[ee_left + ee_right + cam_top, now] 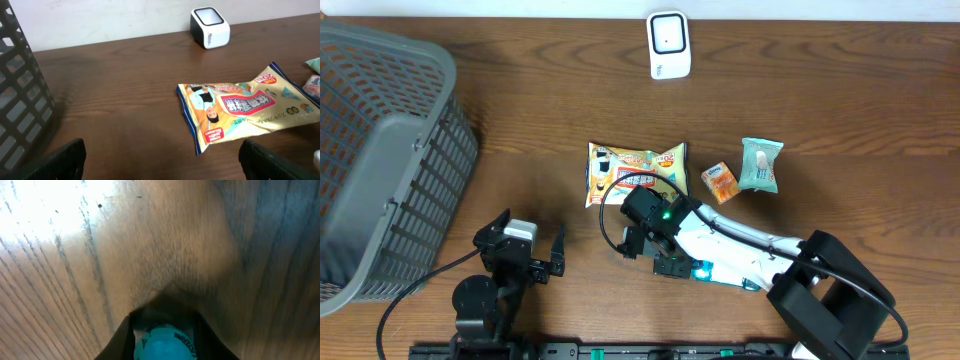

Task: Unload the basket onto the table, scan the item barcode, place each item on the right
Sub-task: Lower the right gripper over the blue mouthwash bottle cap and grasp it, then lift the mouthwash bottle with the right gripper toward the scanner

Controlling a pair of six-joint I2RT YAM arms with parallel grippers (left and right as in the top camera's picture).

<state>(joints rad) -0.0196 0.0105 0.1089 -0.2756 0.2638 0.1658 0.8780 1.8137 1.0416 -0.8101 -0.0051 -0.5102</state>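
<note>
Grip looks made on my right side: the right gripper (164, 324) is nosed down close over the wooden table (75, 255). Its jaws are drawn in narrow on a teal Listerine container (162, 344), with a dark finger (117, 342) hugging each flank. From overhead I see the container's teal end just beside that gripper, tucked under the right arm. I cannot tell whether it is resting on the table or just off it.

Just beyond the right gripper lies a yellow snack bag (635, 172), flat on the table. Beyond and to its right sit a small orange box (719, 182) and a green packet (760, 165), close to each other. The white barcode scanner (669, 45) stands well beyond the gripper, near the table's far edge.

My left gripper (165, 167) is spread wide with nothing in it. The snack bag lies ahead and to its right, and the grey plastic basket (20, 100) is to its left.
</note>
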